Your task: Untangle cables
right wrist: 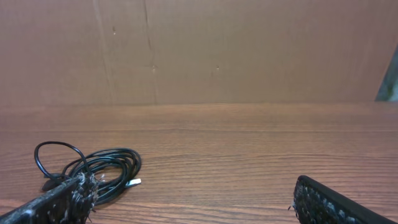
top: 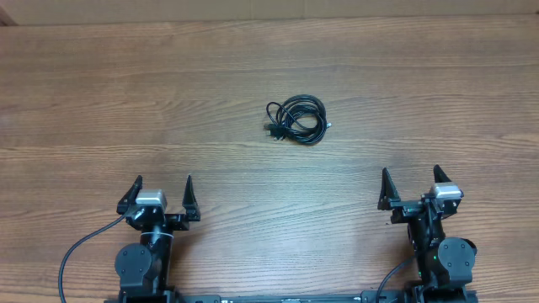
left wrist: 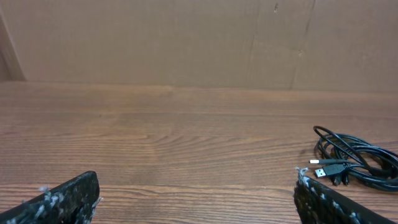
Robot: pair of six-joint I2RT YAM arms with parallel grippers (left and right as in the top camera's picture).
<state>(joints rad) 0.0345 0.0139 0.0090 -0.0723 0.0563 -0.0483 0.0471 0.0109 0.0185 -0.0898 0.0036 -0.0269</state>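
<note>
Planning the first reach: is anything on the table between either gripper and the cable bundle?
Nothing visible. The cables lie coiled on the bare table, ahead of and between the left gripper and right gripper. Both are open and empty, with only wood in between.

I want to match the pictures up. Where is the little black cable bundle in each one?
Overhead: the cables lie just above the middle of the picture.
Left wrist: the cables are at the lower right.
Right wrist: the cables are at the lower left.
Shared landmark: the wooden table under them.
</note>
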